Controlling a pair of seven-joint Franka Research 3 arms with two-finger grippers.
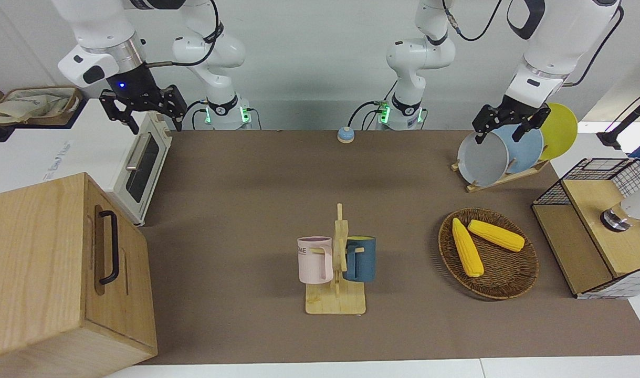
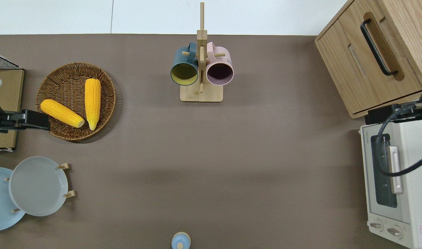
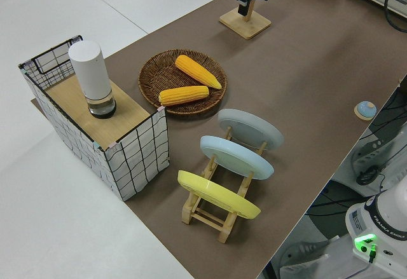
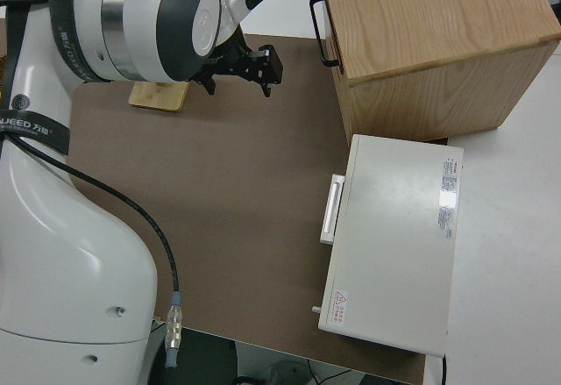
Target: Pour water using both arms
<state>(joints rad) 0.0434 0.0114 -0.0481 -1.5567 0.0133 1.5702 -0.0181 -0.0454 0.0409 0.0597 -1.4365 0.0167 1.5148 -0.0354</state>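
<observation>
Both arms are raised with fingers spread and empty, the left gripper [image 1: 504, 125] over the corn basket's [image 2: 107, 103] edge, the right gripper [image 1: 144, 107] over the toaster oven's [image 1: 141, 168] corner nearest the wooden cabinet [image 1: 62, 273].

Brown table [image 1: 235, 173] — mug rack [image 1: 336, 302], corn basket [image 1: 509, 281] (wicker), plate rack [image 1: 501, 178].

A wooden mug stand [image 2: 201, 92] holds a blue mug [image 2: 184, 69] and a pink mug [image 2: 220, 70] on the bench [image 2: 211, 155]; a wicker basket [image 2: 75, 74] toward the left arm's end carries two corn cobs [image 2: 92, 102].
</observation>
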